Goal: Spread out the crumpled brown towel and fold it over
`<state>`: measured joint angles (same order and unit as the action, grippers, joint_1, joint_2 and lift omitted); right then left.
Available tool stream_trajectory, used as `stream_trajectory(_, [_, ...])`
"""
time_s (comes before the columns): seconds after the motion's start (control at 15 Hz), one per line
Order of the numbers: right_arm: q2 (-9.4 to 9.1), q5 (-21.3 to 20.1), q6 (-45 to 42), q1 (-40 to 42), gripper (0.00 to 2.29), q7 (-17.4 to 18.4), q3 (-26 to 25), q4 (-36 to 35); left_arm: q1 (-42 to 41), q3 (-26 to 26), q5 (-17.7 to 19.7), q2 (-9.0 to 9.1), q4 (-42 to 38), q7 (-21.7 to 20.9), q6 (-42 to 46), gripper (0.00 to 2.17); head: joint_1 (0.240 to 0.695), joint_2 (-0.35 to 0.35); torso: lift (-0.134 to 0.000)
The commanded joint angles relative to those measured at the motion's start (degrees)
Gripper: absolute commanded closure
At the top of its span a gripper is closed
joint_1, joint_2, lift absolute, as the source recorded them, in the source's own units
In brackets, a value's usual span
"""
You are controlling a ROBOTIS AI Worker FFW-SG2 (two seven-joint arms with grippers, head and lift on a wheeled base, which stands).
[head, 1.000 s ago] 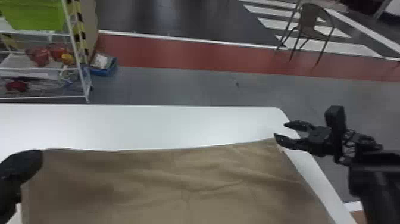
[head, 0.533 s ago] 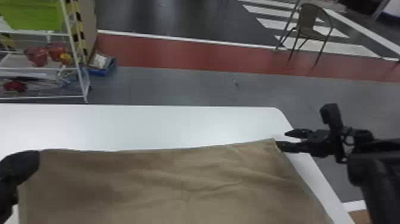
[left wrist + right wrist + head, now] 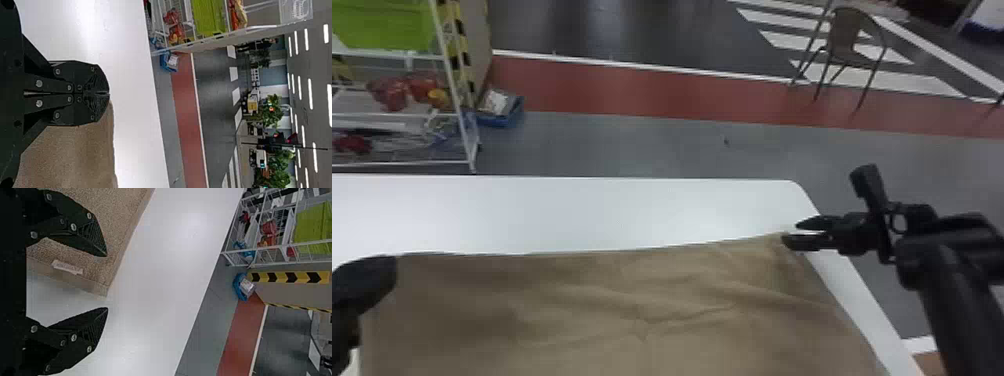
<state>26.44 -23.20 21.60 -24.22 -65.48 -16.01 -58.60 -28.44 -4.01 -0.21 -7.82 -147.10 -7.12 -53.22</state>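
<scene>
Towel (image 3: 632,310) lay spread on table (image 3: 557,215); your left gripper (image 3: 109,93), fingers together, seemingly pinched its corner (likely anchoring), while your right gripper (image 3: 106,282) had fingers apart near opposite corner, presumably for grasping.

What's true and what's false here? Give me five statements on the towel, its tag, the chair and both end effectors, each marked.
1. The right end effector is open. True.
2. The left end effector has its fingertips spread wide. False; they are closed together.
3. The towel lies spread over part of the table. True.
4. The chair stands on the table. False; it is on the floor beyond.
5. A pale tag lies along the towel's edge. True.
</scene>
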Motion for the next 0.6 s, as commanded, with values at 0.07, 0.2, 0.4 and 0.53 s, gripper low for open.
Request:
stream_trajectory(0.07, [-0.43,-3.2,2.4,-1.7,0.47,0.0,4.1,0.8,-0.7,-0.1,-0.4,-0.18,0.0,-0.5,0.0,1.74,0.695,-0.243,-0.123])
stream_trajectory(0.2, [-0.43,-3.3,3.5,-2.5,0.47,0.0,4.4,0.8,-0.8,-0.3,-0.4,-0.18,-0.3,-0.7,0.0,1.74,0.695,-0.233,-0.123])
stream_trajectory(0.4, [-0.43,-4.8,4.6,-3.8,0.47,0.0,4.9,2.7,-1.3,-0.1,-0.4,-0.18,-0.6,-0.8,0.0,1.74,0.695,-0.229,-0.123])
stream_trajectory(0.53, [-0.43,-5.7,4.9,-4.5,0.64,0.0,5.8,3.6,-1.3,0.1,-0.9,-0.09,-0.6,-0.8,0.0,1.74,0.695,-0.233,-0.123])
